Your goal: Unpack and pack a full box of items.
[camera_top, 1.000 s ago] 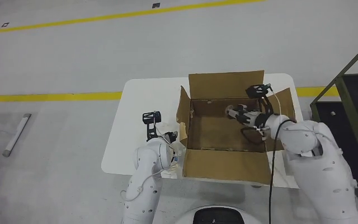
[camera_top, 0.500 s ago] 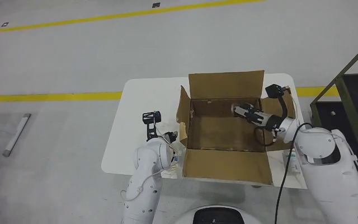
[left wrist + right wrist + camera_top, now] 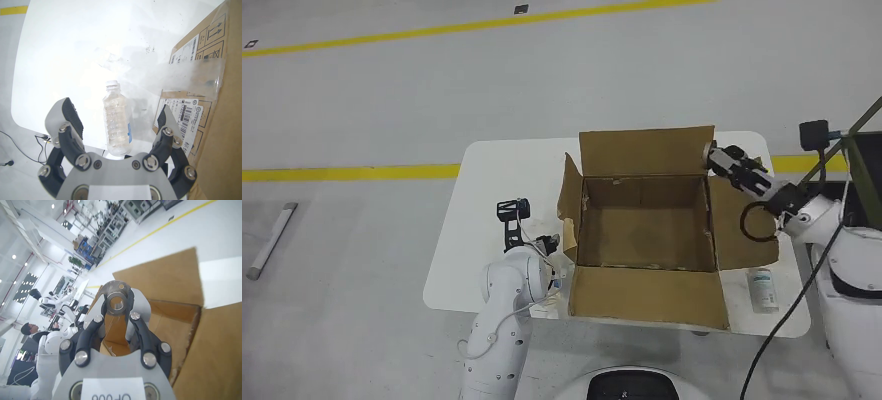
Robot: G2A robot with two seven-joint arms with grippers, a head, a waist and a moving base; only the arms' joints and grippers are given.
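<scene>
Box of brown cardboard (image 3: 646, 153) looks empty: we just swung right hand (image 3: 117, 303), gripping round metal flange (image 3: 115, 294), outside it; left hand (image 3: 117, 109) open over clear plastic bottle (image 3: 115, 121).

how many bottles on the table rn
2. One clear bottle lies on the table left of the box, below the open left gripper. The second bottle lies right of the box, by its flap. More could hide under the flaps.

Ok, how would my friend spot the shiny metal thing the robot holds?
Look for the big open cardboard box on the white table. By its far right corner, the right gripper is shut on a round metal ring. It's shiny silver with a hole through it, unlike the clear plastic bottle.
</scene>
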